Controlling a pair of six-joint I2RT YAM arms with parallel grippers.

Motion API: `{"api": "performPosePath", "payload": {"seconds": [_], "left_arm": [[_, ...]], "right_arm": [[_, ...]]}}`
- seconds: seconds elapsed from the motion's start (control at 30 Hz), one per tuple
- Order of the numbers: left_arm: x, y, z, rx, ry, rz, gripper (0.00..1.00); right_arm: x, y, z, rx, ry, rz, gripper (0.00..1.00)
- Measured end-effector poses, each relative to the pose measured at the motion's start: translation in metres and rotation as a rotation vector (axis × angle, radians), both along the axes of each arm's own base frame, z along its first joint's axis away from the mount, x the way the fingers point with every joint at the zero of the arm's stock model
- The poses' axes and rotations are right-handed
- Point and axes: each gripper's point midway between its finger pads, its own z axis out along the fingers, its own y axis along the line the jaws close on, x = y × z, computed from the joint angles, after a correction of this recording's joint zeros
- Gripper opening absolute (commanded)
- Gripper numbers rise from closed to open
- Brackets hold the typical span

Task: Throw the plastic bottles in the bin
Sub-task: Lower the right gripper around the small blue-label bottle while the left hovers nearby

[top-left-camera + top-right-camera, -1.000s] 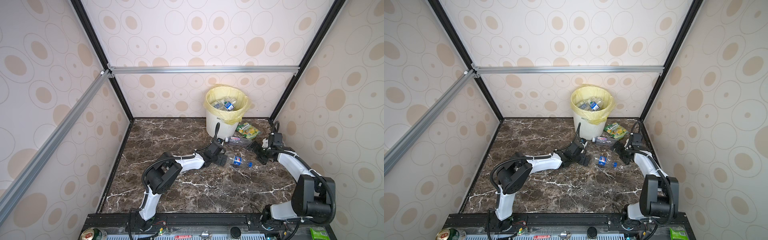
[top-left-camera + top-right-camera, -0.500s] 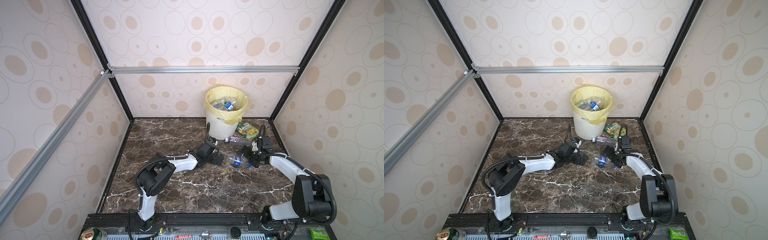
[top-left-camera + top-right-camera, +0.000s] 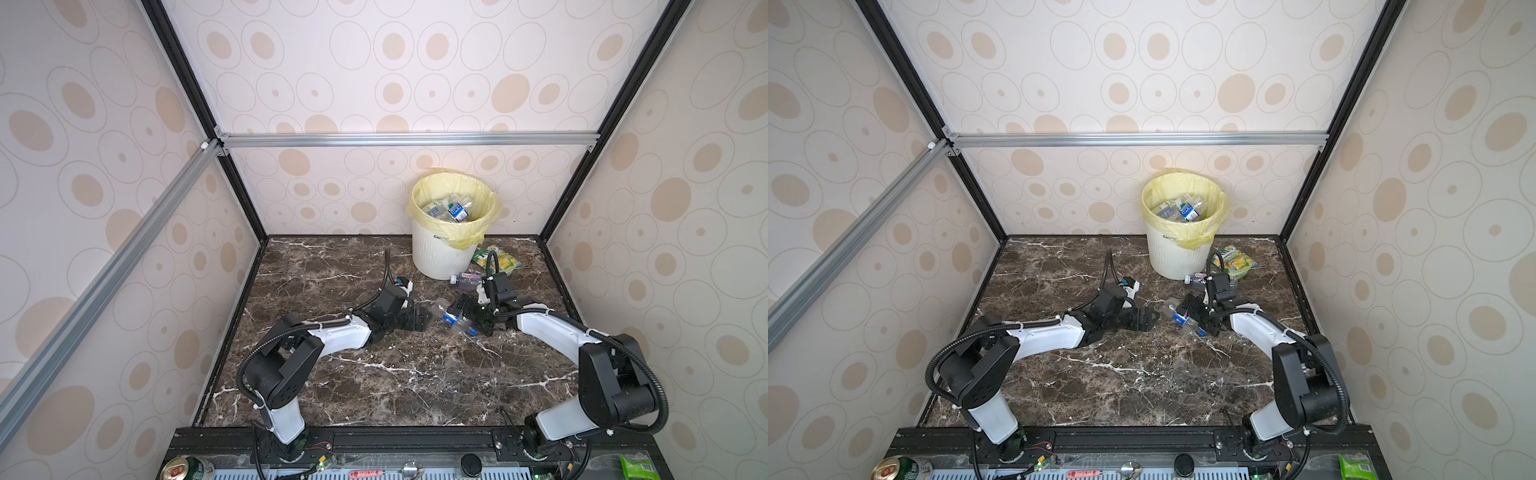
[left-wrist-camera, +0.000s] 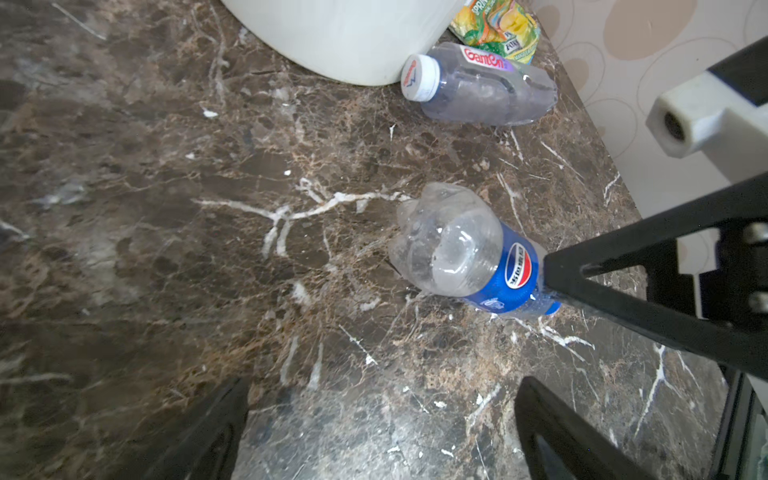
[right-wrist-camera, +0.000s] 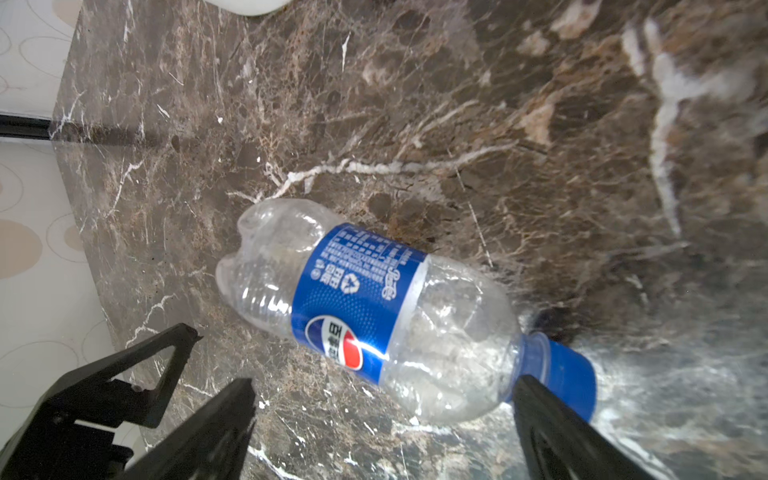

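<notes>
So in both top views my left gripper [image 3: 420, 322] [image 3: 1148, 319] is down low over the dark brown marble tabletop [image 3: 374, 374], fingers spread wide with nothing in them, just beside the base end of a crushed clear plastic bottle with a blue label [image 3: 451, 318] [image 3: 1181, 318] that's lying on its side. My right gripper [image 3: 467, 316] [image 3: 1198, 316] is at that bottle's other end, also spread wide. The round white ribbed bin with the pale yellow bag [image 3: 440, 253] stands by the back wall, apart from that bottle, with several bottles [image 3: 451, 210] inside. A second clear bottle with a white cap [image 3: 467, 280] lies at its foot, next to a green-yellow snack packet [image 3: 503, 259]. Left wrist view: my two fingers are apart with only bare marble between them, the blue-label bottle [image 4: 465, 253] is ahead, and one right finger [image 4: 559, 272] is up against its neck end. Right wrist view: fingers wide apart, the bottle's [image 5: 365, 303] clear body and label lie ahead of the gap, one finger right at the cap, nothing pinched.
</notes>
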Motion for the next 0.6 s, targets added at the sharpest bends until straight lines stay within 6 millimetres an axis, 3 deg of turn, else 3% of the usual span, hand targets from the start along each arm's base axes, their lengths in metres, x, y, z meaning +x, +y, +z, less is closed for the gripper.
{"api": "performPosePath", "payload": {"seconds": [0.17,0.37,0.6], "left_arm": [[0.006,0.027,0.009,-0.065,0.009,0.062,0.99],[0.011,0.031,0.029,-0.143,-0.018,0.07,0.99],[0.004,0.027,0.041,-0.208,-0.023,0.042,0.99]], "right_arm": [[0.011,-0.003,0.02,-0.055,-0.062,0.043,1.0],[0.026,-0.006,0.041,-0.152,-0.145,0.139,0.97],[0.02,0.013,0.028,-0.254,-0.167,0.296,0.96]]}}
